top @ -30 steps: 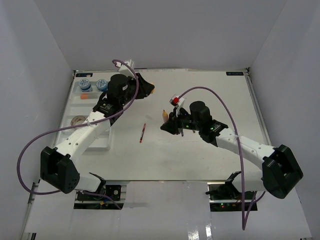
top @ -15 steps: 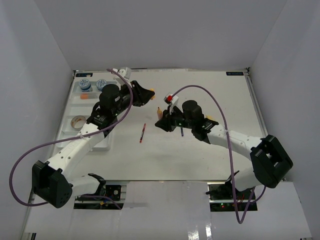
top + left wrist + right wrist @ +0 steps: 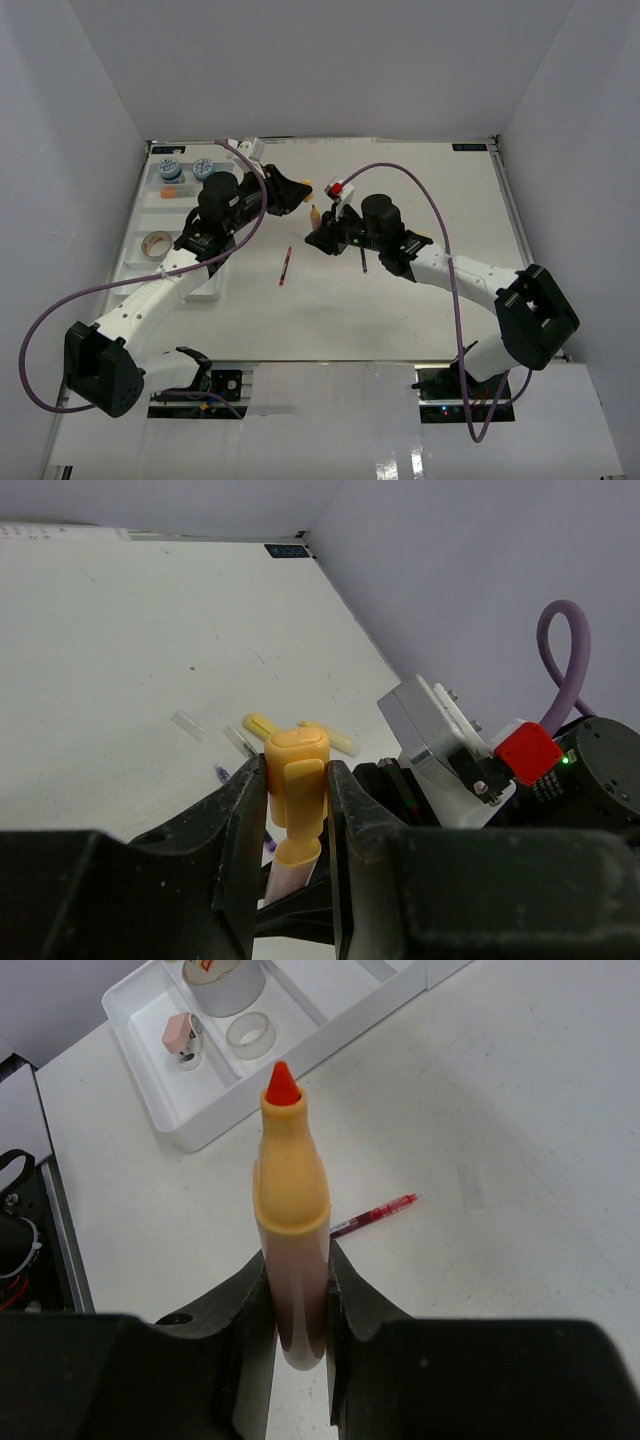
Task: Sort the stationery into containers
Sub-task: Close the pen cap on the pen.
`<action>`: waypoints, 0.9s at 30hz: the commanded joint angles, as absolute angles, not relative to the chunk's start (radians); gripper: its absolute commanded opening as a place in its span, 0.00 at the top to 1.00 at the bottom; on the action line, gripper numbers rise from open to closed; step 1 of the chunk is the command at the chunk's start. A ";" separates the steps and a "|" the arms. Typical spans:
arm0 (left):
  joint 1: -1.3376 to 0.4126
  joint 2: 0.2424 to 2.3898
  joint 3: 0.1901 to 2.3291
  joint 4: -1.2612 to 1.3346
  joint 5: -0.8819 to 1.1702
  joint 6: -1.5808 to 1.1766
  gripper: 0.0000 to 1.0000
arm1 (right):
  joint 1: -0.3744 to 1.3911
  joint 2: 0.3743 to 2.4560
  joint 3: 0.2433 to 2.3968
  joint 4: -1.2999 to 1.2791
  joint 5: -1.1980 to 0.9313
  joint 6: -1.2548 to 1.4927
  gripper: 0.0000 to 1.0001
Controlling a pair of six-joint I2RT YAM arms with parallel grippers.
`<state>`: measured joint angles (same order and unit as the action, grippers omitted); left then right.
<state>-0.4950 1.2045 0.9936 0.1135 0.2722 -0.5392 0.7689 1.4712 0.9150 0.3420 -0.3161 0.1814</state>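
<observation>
**A:** A marker and its cap are off the table just now, one to each arm. The uncapped orange marker (image 3: 292, 1190) stands upright in the right gripper (image 3: 298, 1260), fingers clenched on its barrel, tip bare. The loose yellow-orange cap (image 3: 297, 755) is pinched the same way in the left gripper (image 3: 297, 780).

**B:** So neither is in a container?

**A:** No. The white tray (image 3: 205, 1100) lies well beyond the right jaws, ahead and to their left. The marker and its cap hang over the bare table (image 3: 420, 190), the two sets of jaws near each other.

**B:** What has gone in, then?

**A:** A fair part, I'd say. In the compartments ahead of the right jaws I see a pink eraser (image 3: 180, 1032) and a clear roll (image 3: 250, 1032). From above, a tan tape roll (image 3: 157, 242) and two blue-white tubs (image 3: 170, 168) sit in the tray too, off behind the left jaws.

**B:** And what's left out?

**A:** A red pen (image 3: 375, 1214) lies on the table just past the right jaws, to their right. Beyond the left jaws are two yellow pieces (image 3: 262, 723), a thin dark pen (image 3: 220, 773) half hidden by a finger, and some small clear bits (image 3: 187, 725) I can't name. My guess is roughly halfway, with the held marker, its cap and that loose lot to go.
</observation>
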 commanded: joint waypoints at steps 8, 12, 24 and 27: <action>-0.497 1.181 0.982 0.153 0.302 -0.529 0.92 | 0.776 1.488 0.988 0.394 -0.301 0.190 0.92; -0.499 1.181 0.979 0.153 0.298 -0.534 0.92 | 0.776 1.493 0.999 0.397 -0.298 0.192 0.92; -0.502 1.183 0.979 0.141 0.262 -0.526 0.93 | 0.785 1.516 1.029 0.393 -0.268 0.196 0.92; -0.508 1.183 0.982 0.127 0.232 -0.520 0.94 | 0.787 1.513 1.034 0.394 -0.247 0.201 0.92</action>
<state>-0.4984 1.2045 0.9878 0.1333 0.2638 -0.5377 0.7803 1.5127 0.9840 0.3473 -0.2810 0.1951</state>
